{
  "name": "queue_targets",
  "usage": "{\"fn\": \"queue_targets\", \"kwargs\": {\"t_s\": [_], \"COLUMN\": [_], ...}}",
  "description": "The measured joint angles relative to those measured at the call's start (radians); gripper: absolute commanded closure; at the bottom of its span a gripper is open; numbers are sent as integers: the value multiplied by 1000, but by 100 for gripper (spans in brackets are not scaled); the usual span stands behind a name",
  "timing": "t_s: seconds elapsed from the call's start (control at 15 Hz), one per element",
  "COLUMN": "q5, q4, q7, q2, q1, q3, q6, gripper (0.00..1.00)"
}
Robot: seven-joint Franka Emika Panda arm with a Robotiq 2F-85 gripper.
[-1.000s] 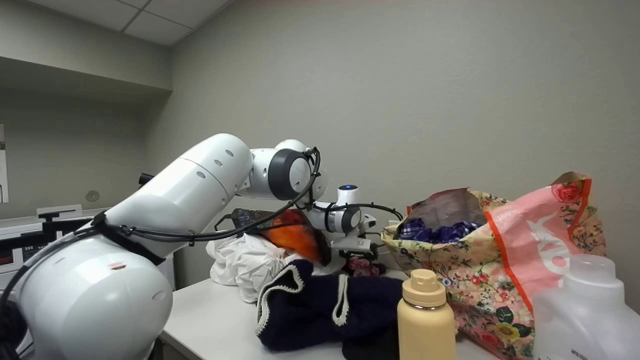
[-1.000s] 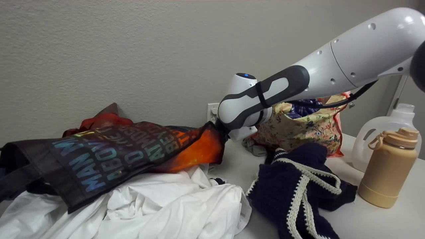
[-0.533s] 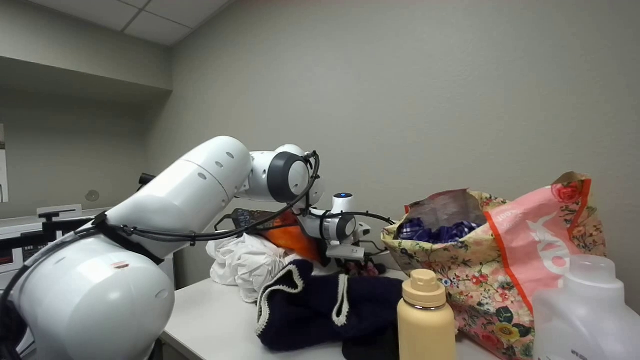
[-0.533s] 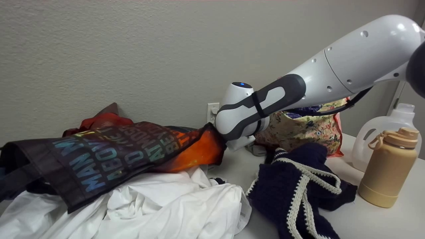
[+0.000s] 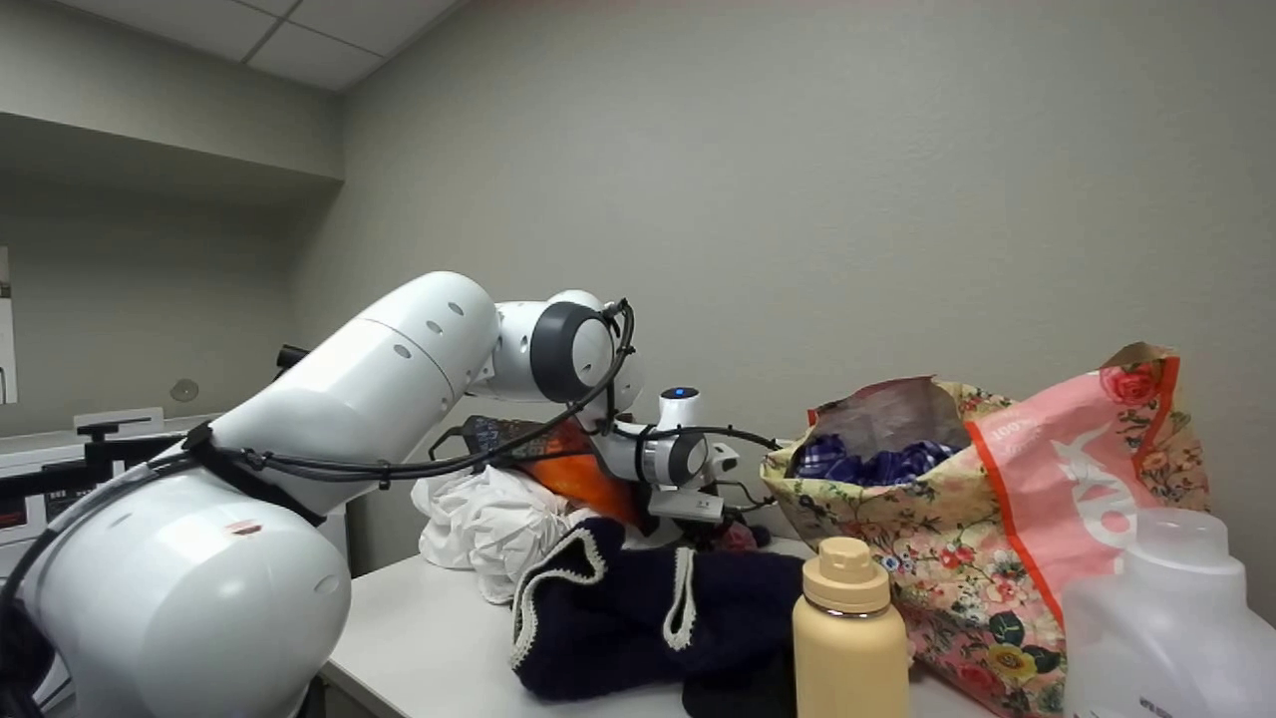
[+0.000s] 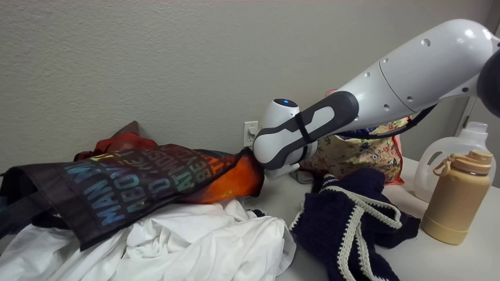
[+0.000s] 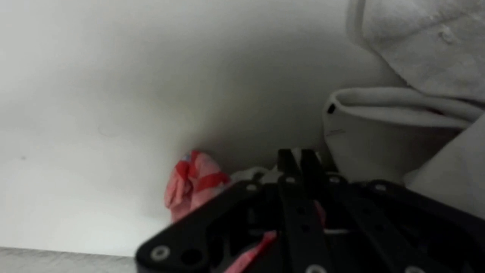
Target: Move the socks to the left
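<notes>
A robot's gripper [image 7: 298, 157], drawn nearly closed, appears to pinch the pink-and-red socks [image 7: 193, 182] near a floral bag [image 5: 947, 548], where a firm hold and a low, slow carry leftward should keep the loose folds from slipping.

Super glossy, rounded white robot arm [image 6: 418, 72]: round dimples [image 6: 425, 42], dark grey panel [image 6: 346, 104], black strap [image 6: 303, 127], tiny blue light [image 6: 286, 101]. Black cables [image 5: 383, 471] hug it around eight o'clock in an exterior view. Matte black gripper [image 7: 298, 161] has round silvery screws [image 7: 160, 253], one near seven in the wrist view.
</notes>
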Motion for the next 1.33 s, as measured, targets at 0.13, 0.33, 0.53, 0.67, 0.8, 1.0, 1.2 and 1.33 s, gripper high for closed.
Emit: {"fn": "queue_targets", "kwargs": {"t_s": [0.13,0.33,0.53,0.67,0.8,1.0,1.2,1.33], "q5": [0,0,0,0,0,4,15,16], "q4": [0,0,0,0,1,3,6,5], "q7": [17,46,50,50,41,-18,-131,-199], "q2": [-4,-34,-94,-139,-182,-230,-241,-235], "q1": [0,-5,-7,-9,-15,-28,-51,-58], "q3": [-11,-19,-20,-7,31,139,297,390], "q6": [27,92,158,192,209,213,214,213], "gripper": [93,93,93,93,93,93,93,93]}}
